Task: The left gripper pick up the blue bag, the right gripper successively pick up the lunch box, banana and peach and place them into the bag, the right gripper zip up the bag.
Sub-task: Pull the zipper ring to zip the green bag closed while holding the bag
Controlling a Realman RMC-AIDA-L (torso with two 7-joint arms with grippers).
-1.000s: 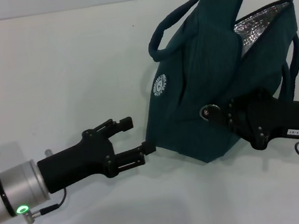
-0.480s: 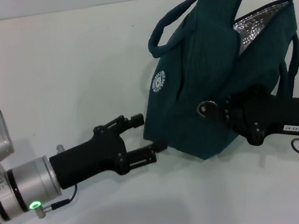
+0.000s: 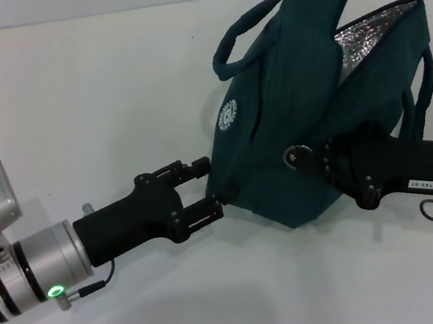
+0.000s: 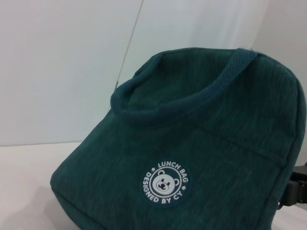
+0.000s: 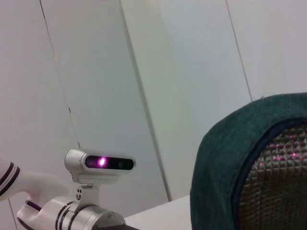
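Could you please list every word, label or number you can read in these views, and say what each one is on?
"LUNCH BAG" on the round bear badge on the side of the blue bag.
"DESIGNED BY CY" on the same badge, along its lower edge.
White sticker on the right arm near the right gripper: printed characters, too small to read.
The left gripper carries no readable text.

One bag [image 3: 298,110], two pincers: left [image 3: 210,185], right [image 3: 305,158].

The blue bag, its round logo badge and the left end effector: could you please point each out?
blue bag [image 3: 299,118], head view, front fabric panel.
logo badge [image 4: 164,182], left wrist view, bear face.
left end effector [image 3: 208,186], head view, between fingertips.
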